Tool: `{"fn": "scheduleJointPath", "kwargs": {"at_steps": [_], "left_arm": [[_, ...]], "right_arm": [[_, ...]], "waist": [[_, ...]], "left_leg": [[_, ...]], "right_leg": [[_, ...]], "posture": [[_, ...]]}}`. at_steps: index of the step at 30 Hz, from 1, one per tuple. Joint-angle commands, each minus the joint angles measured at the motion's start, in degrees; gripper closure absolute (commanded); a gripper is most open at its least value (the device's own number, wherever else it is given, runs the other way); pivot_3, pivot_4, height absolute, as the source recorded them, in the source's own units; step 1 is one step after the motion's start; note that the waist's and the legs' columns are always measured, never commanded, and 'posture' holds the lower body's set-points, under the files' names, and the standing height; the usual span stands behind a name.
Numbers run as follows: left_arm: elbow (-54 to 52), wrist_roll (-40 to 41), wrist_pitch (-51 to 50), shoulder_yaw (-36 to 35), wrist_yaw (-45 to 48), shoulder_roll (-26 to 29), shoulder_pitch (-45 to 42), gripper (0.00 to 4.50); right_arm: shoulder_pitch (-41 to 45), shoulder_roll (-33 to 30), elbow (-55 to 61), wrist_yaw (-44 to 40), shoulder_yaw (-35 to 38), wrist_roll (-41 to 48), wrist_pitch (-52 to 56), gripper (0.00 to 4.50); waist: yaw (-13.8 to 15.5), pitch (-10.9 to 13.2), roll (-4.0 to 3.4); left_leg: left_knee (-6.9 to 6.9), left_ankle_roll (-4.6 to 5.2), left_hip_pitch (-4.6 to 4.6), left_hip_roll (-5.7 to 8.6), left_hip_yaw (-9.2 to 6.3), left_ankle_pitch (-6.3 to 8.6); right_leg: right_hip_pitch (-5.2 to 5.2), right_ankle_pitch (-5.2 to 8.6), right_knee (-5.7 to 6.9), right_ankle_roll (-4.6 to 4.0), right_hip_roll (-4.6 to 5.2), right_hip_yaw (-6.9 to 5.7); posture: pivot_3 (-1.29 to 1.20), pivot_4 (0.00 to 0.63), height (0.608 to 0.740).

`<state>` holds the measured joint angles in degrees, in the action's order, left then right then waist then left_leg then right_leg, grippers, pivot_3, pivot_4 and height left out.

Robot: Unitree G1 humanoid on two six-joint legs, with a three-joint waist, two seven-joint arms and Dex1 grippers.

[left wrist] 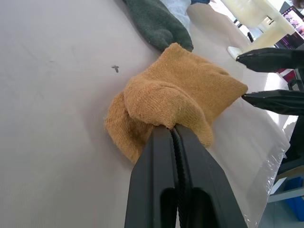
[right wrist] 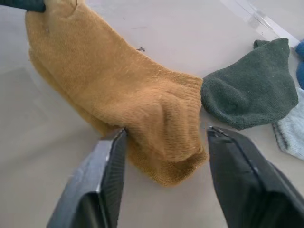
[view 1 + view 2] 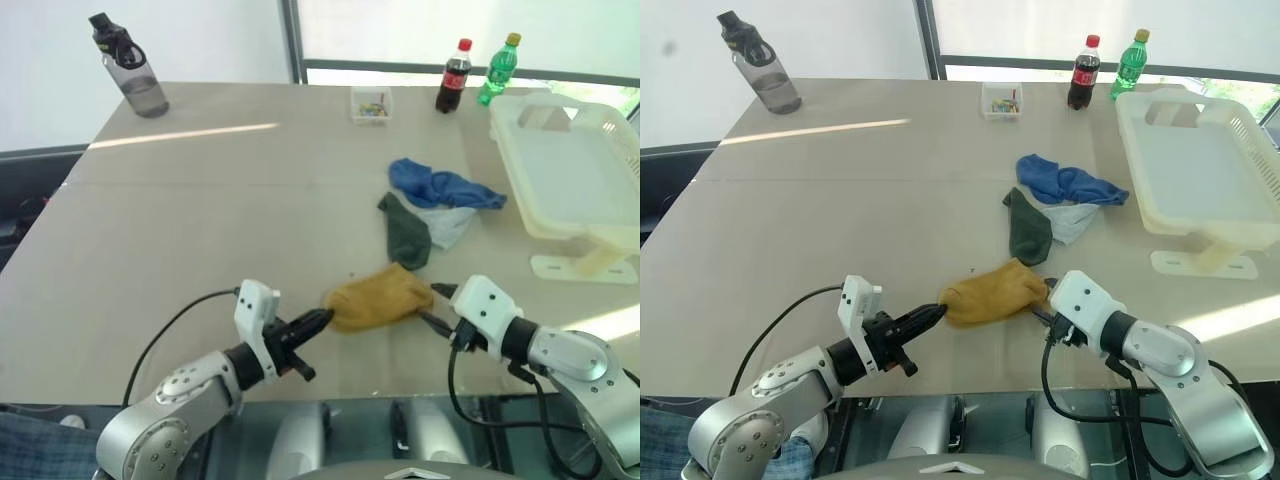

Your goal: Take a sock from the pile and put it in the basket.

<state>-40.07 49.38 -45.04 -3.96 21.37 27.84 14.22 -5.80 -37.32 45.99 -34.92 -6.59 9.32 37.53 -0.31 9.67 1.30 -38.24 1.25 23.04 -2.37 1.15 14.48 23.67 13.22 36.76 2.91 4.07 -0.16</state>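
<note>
- Bench [image 3: 200,230]: a broad beige surface that carries everything listed below.
- Basket [image 3: 570,170]: cream-white, with slotted sides, at the far right of the bench; it holds no sock.
- Pile [image 3: 432,205]: a blue, a pale white and a dark green sock lying together right of centre, to the left of the basket.
- Mustard sock [image 3: 375,298]: apart from the pile, just near of the dark green sock, at the near edge between the two arms.
- Left gripper [image 1: 175,137]: jaws closed on the left end of the mustard sock, pinching a fold of the fabric.
- Right gripper [image 2: 164,137]: jaws apart, one on either side of the sock's right end, not clamping it.
- Grey water bottle [image 3: 130,68]: upright at the far left corner.
- Cola bottle [image 3: 454,77] and green bottle [image 3: 498,70]: upright side by side at the far edge, left of the basket.
- Small clear box [image 3: 371,104]: at the far edge, left of the cola bottle.
</note>
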Motion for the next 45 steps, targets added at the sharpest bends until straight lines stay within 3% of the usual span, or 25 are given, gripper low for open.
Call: {"fn": "scheduleJointPath", "kwargs": {"at_steps": [1, 6, 9, 14, 22, 32, 35, 37, 38, 41, 45], "left_arm": [[-1.8, -0.6, 1.6, 0.0, 1.3, 0.5, 0.4, 4.50], [-0.7, -2.3, 2.8, 0.3, 2.8, 0.8, 1.1, 4.50], [0.1, -3.2, 3.6, 0.6, 3.6, 0.8, 1.4, 4.50], [1.4, -5.0, 4.9, 2.0, 4.8, 0.0, 1.4, 4.50], [3.0, -6.9, 6.7, 3.2, 5.9, -1.3, 2.1, 4.50], [4.7, -8.8, 8.8, 3.2, 7.1, -2.2, 3.3, 4.50], [5.0, -9.3, 9.3, 3.1, 6.6, -2.7, 3.6, 3.64], [5.2, -8.3, 9.3, 2.3, 5.8, -3.9, 3.8, 2.75], [5.3, -7.0, 8.9, 1.6, 5.4, -4.5, 3.8, 2.19], [5.4, 1.1, 4.2, -2.1, 3.4, -5.7, 3.9, 1.16], [7.1, 6.1, -1.5, -4.0, 0.8, -4.8, 3.0, 1.16]], "right_arm": [[-1.0, -1.3, 1.1, -3.0, 5.1, 4.5, 0.5, 1.99], [2.1, 1.9, 1.4, -4.2, 12.8, 16.4, 4.3, 1.99], [4.6, 3.2, 1.0, -3.4, 13.0, 20.1, 6.2, 1.99], [7.7, 6.2, -7.1, 2.5, 1.0, 9.9, 1.3, 1.99], [10.5, 9.2, -14.0, 1.5, -5.7, 5.9, -5.3, 1.99], [11.1, 5.6, -22.8, 0.9, -12.0, -2.9, -6.0, 1.99], [11.6, 6.1, -23.4, 1.1, -11.6, -2.9, -5.8, 1.83], [11.8, 6.3, -23.5, 1.3, -11.6, -3.0, -6.0, 1.83], [11.8, 6.4, -23.6, 1.3, -11.6, -3.1, -6.1, 1.83], [11.8, 6.5, -23.5, 1.4, -11.6, -3.2, -6.2, 1.83], [11.9, 6.8, -23.2, 1.5, -12.0, -3.5, -6.1, 1.83]], "waist": [[0.0, 0.0, 0.01], [0.0, 0.1, 0.12], [0.0, 0.2, 0.09], [-0.2, 0.2, 0.11], [-0.2, 0.2, -0.01], [-0.1, 0.2, 0.04], [-0.1, 0.1, 0.09], [-0.1, 0.1, 0.09], [-0.1, 0.1, 0.09], [-0.1, 0.1, 0.13], [0.0, 0.1, 0.12]], "left_leg": [[0.00, 0.00, 0.00, 0.00, 0.00, 0.00], [0.00, 0.00, -0.01, -0.01, 0.00, 0.00], [0.01, 0.00, -0.01, -0.03, -0.01, 0.00], [0.01, 0.00, 0.01, -0.02, 0.00, 0.00], [-0.01, 0.01, 0.43, 0.02, 0.03, 0.00], [-0.08, 0.01, 0.49, 0.02, 0.03, -0.01], [-0.10, 0.01, 0.41, 0.02, 0.04, -0.01], [-0.10, 0.01, 0.39, 0.02, 0.04, -0.01], [-0.11, 0.01, 0.38, 0.02, 0.04, -0.01], [-0.12, 0.01, 0.33, 0.00, 0.02, -0.01], [-0.11, 0.01, 0.14, 0.00, -0.02, -0.01]], "right_leg": [[0.00, 0.00, 0.00, 0.00, 0.00, 0.00], [0.00, 0.00, -0.01, 0.00, 0.00, 0.00], [0.00, 0.00, 0.00, 0.00, -0.01, -0.02], [0.02, -0.01, -0.02, -0.01, 0.00, -0.01], [0.38, -0.13, -0.02, -0.19, -0.01, -0.01], [0.34, -0.12, -0.02, -0.19, -0.02, -0.21], [0.26, -0.12, -0.01, -0.19, -0.01, -0.20], [0.25, -0.12, -0.01, -0.19, -0.02, -0.20], [0.24, -0.12, 0.00, -0.19, -0.01, -0.20], [0.16, -0.12, 0.01, -0.18, -0.01, -0.21], [0.00, -0.02, 0.04, -0.02, -0.02, -0.22]], "posture": [[0.00, 0.150, 0.740], [0.00, 0.150, 0.740], [0.00, 0.150, 0.740], [0.00, 0.150, 0.740], [0.00, 0.150, 0.740], [0.00, 0.150, 0.740], [0.00, 0.150, 0.740], [0.00, 0.150, 0.740], [0.00, 0.150, 0.740], [0.00, 0.150, 0.740], [0.00, 0.150, 0.740]]}}
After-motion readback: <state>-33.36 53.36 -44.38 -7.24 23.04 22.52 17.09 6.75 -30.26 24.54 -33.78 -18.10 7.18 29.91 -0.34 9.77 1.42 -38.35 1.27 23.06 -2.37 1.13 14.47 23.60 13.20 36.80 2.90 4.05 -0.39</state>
